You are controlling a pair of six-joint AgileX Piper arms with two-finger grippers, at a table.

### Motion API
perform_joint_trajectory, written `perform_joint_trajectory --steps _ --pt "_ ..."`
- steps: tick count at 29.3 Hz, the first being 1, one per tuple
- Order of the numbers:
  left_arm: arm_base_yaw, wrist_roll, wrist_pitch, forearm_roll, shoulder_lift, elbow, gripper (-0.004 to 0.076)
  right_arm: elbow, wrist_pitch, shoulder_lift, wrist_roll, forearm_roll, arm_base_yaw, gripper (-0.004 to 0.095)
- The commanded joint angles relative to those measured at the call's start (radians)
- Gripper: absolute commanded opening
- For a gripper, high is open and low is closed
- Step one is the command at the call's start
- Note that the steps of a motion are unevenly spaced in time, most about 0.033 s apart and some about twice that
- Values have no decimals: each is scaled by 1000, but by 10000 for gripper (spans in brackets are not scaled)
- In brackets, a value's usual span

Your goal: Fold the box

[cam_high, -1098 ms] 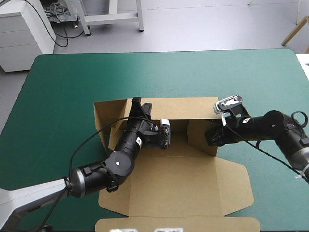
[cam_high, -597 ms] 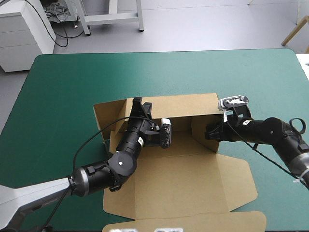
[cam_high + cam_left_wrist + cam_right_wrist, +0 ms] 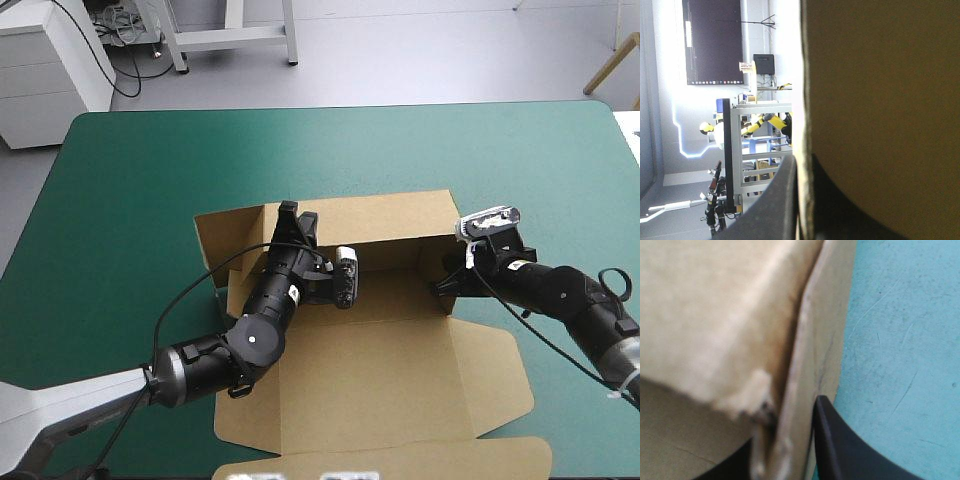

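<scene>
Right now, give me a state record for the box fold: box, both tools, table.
box: brown board, back wall and right side wall raised, broad front panel flat toward the near edge
left tool: shut on the back wall's top edge, toward its left end
right tool: shut on the right side wall
table: teal-green cover, box near the middle

— What lies where around the box (image 3: 385,300)?

— The table (image 3: 130,180) lies under it, bare on the box's left, right and far sides. The lid (image 3: 390,395) lies flat on the near side.

— The left gripper (image 3: 292,215)?

— On the box's far wall (image 3: 375,222), toward its left end, with the wall's edge pinched between the fingers.

— The right gripper (image 3: 443,287)?

— On the box's right wall (image 3: 448,305), behind its middle, with one finger inside the box and one outside.
</scene>
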Motion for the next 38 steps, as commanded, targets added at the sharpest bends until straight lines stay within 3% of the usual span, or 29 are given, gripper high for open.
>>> perform_joint_trajectory --steps 1,6,13,16,21,23,28,38 --pt "-6 -15 -6 58 -23 -24 -10 -3 -33 -35 -84 61 2 79" --pt "-6 -15 -6 61 -23 -24 -10 -3 -25 -35 -130 61 2 75" --pt "-6 -15 -4 62 -23 -24 7 -8 -15 -35 -140 61 2 -15" --pt "-6 -15 3 68 -23 -24 104 -8 -8 -35 -130 59 2 -15" --pt "-6 -18 22 74 -23 -24 367 -11 -11 -35 -99 48 2 -15" --pt "-6 -18 22 74 -23 -24 407 -20 5 -32 -64 21 2 -15" --pt "-6 -28 22 74 -23 -24 406 -88 32 -10 87 -139 2 -15" --pt "-8 -28 27 76 -50 -27 401 -181 128 11 256 -291 2 -15"
